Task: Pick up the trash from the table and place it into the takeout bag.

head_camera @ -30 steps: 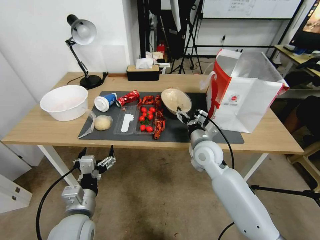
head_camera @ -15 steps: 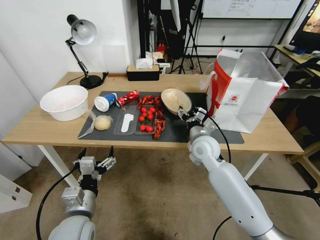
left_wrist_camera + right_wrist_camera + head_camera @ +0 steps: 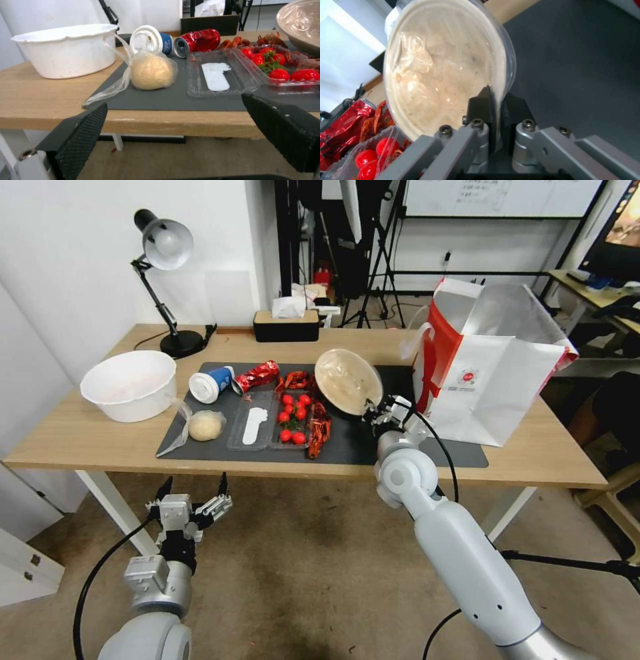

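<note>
Right claw (image 3: 373, 410) pinches the beige disposable bowl (image 3: 347, 381) by its near rim, tilted up, takeout bag (image 3: 493, 373) just to the claw's right; left claw (image 3: 192, 501) spread, parked in front of the bench (image 3: 87, 437)

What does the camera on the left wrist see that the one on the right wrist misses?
The left wrist view alone has the white tub, the bagged dough ball, the blue-and-white paper cup and the open left gripper in front of the table's edge. The right wrist view alone has the right gripper pinching the beige bowl's rim. Both share the bowl, cherry tomatoes, crushed red can and dark mat.
</note>
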Motion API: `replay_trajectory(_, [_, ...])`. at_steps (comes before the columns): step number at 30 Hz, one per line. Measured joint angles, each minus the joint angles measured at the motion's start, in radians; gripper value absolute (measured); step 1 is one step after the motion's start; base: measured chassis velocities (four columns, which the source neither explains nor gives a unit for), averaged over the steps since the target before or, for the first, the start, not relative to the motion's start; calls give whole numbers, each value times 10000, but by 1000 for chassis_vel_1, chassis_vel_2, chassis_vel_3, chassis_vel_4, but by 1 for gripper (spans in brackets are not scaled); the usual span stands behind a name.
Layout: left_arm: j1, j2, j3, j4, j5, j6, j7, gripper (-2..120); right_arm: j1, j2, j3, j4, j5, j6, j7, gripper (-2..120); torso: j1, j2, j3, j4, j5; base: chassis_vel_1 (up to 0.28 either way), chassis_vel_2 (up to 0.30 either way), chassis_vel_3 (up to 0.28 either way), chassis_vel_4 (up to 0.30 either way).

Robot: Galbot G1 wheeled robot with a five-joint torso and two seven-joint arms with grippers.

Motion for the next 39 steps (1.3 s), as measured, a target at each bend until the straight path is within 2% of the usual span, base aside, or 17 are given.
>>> replay_trajectory(10, [4, -14, 47, 35, 36, -44, 0, 100, -131, -215, 148, 674, -389, 495, -565, 0, 0, 0, 0, -1, 0, 0, 0, 0, 0])
replay_trajectory(13, [27, -17, 51, 14, 45, -60, 0, 100, -143, -409, 343, 1364, -425, 837, -1234, 0, 0, 0, 0, -1, -1, 0, 0, 0, 0])
replay_trajectory(21, [37, -17, 36, -27, 46, -62, 1, 100, -97, -865, 774, 2595, -956, 884, -2128, 0, 0, -1, 0, -1, 0, 0, 0, 0, 0])
replay_trajectory(28, [55, -53, 57, -28, 80, -86, 2, 100, 161, -1363, 1402, 3411, -1748, 794, -2485, 0, 0, 0, 0, -1, 1, 0, 0, 0, 0])
replay_trajectory(32, [70, -83, 58, -37, 114, -114, 3, 100, 331, -2030, 2236, 3874, -3317, 175, -2415, 0, 0, 0, 0, -1, 1, 0, 0, 0, 0])
replay_trajectory(39, [64, -154, 117, -37, 179, -137, 7, 100, 242, -2667, 3172, 3957, -4366, -636, -2106, 0, 1, 0, 0, -3, 1, 0, 0, 0, 0])
